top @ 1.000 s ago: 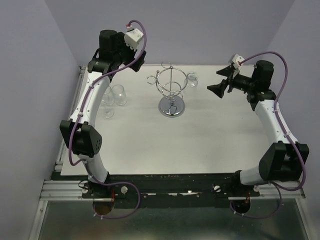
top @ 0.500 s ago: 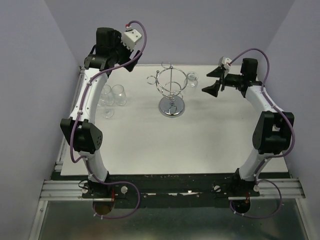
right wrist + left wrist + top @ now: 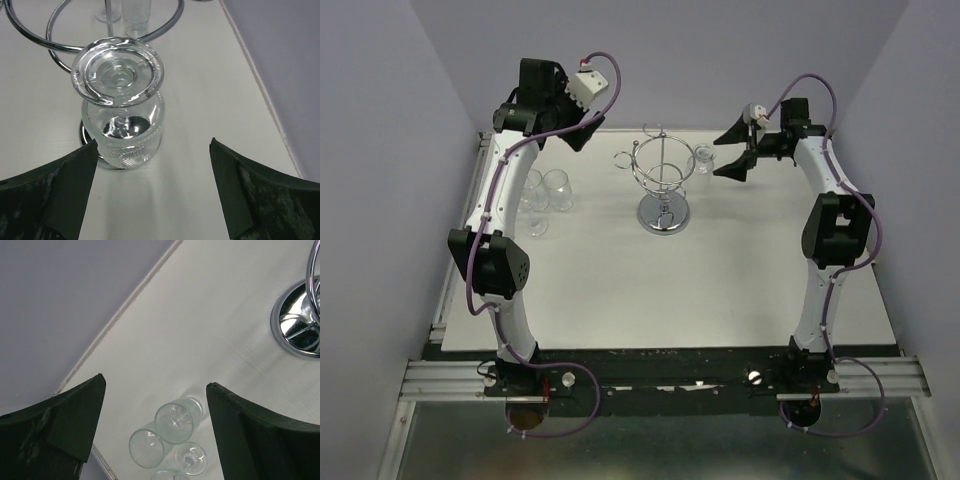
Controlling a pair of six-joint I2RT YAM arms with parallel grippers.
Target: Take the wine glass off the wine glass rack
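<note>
One wine glass (image 3: 121, 117) inverted on rack (image 3: 662, 214), stem vertical, left gripper (image 3: 155, 382) wide, right gripper (image 3: 153, 141) wide

A clear wine glass (image 3: 120, 132) hangs upside down on the right side of the shiny wire rack (image 3: 662, 213).

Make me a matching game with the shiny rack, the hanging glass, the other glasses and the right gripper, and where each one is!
Things:
1. wine glass rack
2. wine glass
3. loose glasses
4. right gripper

Places or states:
A. open and empty, just beside the wine glass
B. on the left side of the table
C. hanging foot-up from the rack
D. standing in the middle, toward the far edge

Pairs: 1-D, 2-C, 3-B, 4-A
</note>
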